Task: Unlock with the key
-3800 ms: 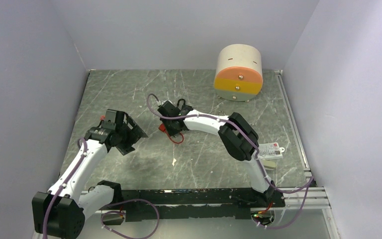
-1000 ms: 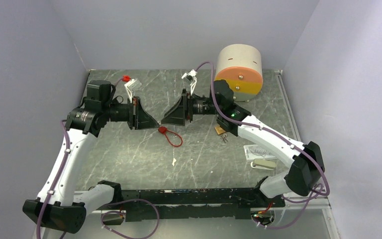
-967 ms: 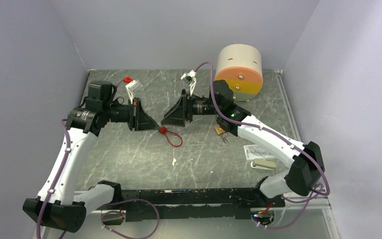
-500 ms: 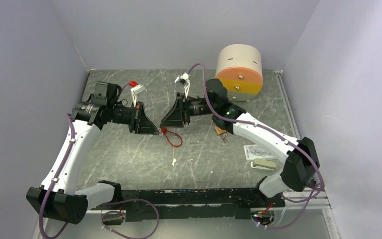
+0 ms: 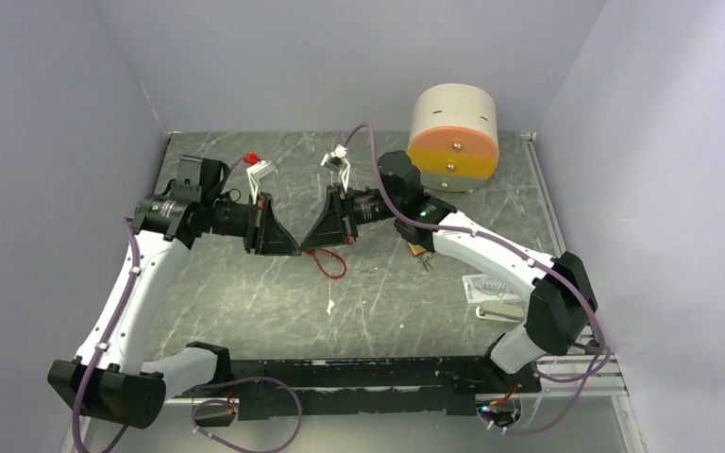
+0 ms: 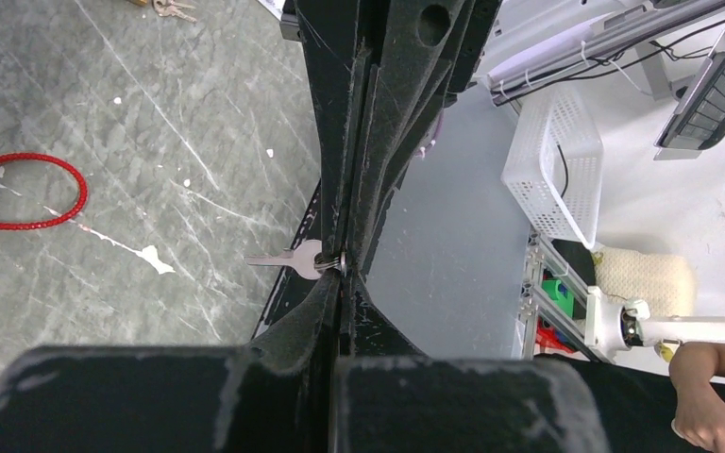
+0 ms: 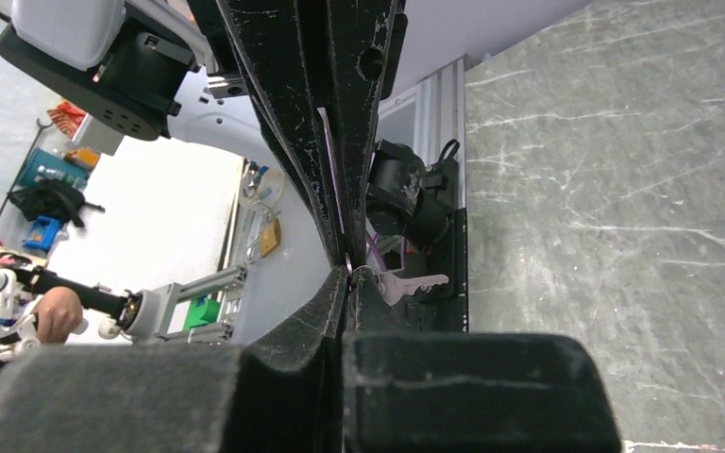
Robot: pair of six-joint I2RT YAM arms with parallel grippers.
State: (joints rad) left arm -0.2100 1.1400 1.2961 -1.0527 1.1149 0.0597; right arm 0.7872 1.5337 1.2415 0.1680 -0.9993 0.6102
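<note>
My two grippers meet tip to tip above the middle of the bench [image 5: 245, 302]. My left gripper [image 6: 340, 288] is pinched tight on the small ring at the head of the key [image 6: 288, 260]. The key sticks out sideways from the pinch, and its long thin end points down at the bench. My right gripper [image 7: 347, 276] is squeezed shut too, right at the key's head, but I cannot tell if it grips it. The little lock [image 5: 418, 248] lies on the bench under my right arm, apart from the key.
</note>
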